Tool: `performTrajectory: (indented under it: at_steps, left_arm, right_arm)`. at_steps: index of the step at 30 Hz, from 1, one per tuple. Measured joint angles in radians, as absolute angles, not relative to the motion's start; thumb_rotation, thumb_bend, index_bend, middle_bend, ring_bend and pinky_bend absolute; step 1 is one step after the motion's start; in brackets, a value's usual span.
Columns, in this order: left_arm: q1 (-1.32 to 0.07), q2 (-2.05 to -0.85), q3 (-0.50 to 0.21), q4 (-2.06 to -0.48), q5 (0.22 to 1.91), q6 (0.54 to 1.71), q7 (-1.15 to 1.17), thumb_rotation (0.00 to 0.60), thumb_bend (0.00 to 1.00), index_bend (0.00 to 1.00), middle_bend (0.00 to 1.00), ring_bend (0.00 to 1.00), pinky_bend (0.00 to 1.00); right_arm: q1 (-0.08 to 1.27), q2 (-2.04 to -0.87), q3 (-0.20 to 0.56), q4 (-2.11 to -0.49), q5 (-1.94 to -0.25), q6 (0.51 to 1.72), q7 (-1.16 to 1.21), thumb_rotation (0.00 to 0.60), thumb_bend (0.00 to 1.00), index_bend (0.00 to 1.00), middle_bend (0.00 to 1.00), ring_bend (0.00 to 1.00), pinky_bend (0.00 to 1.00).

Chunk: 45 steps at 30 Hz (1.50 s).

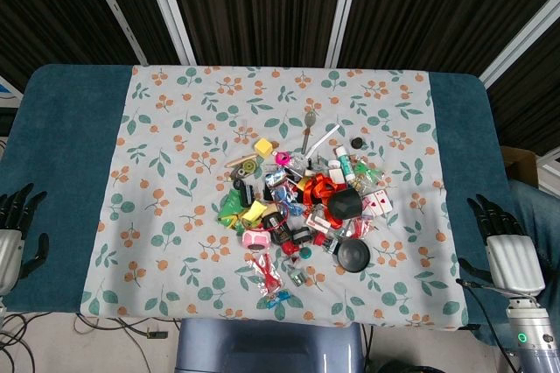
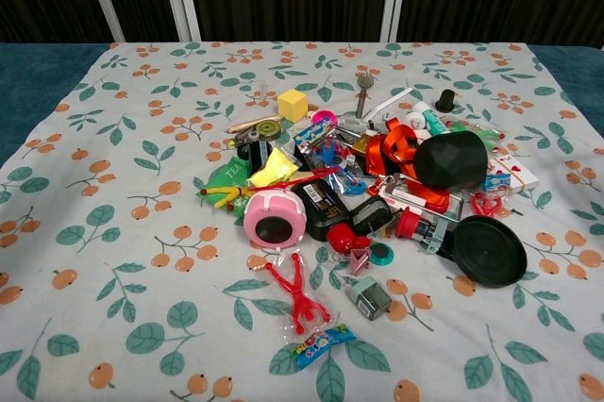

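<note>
My left hand [image 1: 16, 235] hangs at the table's near left edge over the blue cover, fingers spread, holding nothing. At the near right edge my right hand [image 1: 505, 246] is likewise open and empty. Both are far from the heap of small items in the middle of the floral cloth [image 1: 175, 137]. The heap includes a yellow cube [image 2: 293, 103], a pink round case [image 2: 275, 217], a black disc [image 2: 488, 250], a black faceted lump [image 2: 451, 159], red ribbon [image 2: 390, 151] and a red stretchy figure [image 2: 300, 298]. Neither hand shows in the chest view.
A metal spoon [image 2: 363, 91] and a small black cap [image 2: 445, 99] lie at the heap's far side. A blue candy wrapper [image 2: 322, 345] lies nearest the front. Blue table cover [image 1: 61, 128] borders the cloth on both sides. A cardboard box [image 1: 521, 170] stands beyond the right edge.
</note>
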<state>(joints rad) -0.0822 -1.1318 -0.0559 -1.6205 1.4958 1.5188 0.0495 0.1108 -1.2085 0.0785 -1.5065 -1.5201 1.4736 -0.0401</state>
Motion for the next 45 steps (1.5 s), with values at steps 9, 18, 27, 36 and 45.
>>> performTrajectory:
  at_steps: [9,18,27,36,45]
  left_arm:
    - [-0.074,-1.131,-0.055,-1.631,1.490,1.524,0.038,0.600,0.55,0.10,0.00,0.03,0.02]
    - [-0.075,-1.131,-0.054,-1.636,1.486,1.518,0.036,0.600,0.55,0.10,0.00,0.03,0.02]
    - [-0.075,-1.117,-0.063,-1.647,1.461,1.507,0.022,0.600,0.54,0.09,0.00,0.03,0.02]
    - [-0.078,-1.108,-0.069,-1.660,1.439,1.492,0.023,0.600,0.55,0.09,0.00,0.03,0.02]
    - [-0.080,-1.104,-0.072,-1.667,1.423,1.481,0.028,0.600,0.55,0.09,0.00,0.03,0.02]
  right_arm:
    - [0.151,-1.209,0.054,-1.499,-1.554,1.393,0.012,0.600,0.19,0.12,0.13,0.15,0.19]
    - [0.304,-1.218,0.100,-1.550,-1.524,1.198,-0.050,0.600,0.20,0.12,0.15,0.15,0.19]
    - [0.418,-1.274,0.163,-1.580,-1.445,1.085,-0.128,0.600,0.21,0.14,0.19,0.18,0.19]
    - [0.531,-1.375,0.203,-1.526,-1.352,0.972,-0.204,0.600,0.20,0.16,0.20,0.20,0.19]
    - [0.588,-1.443,0.209,-1.452,-1.308,0.928,-0.237,0.600,0.21,0.16,0.21,0.20,0.19]
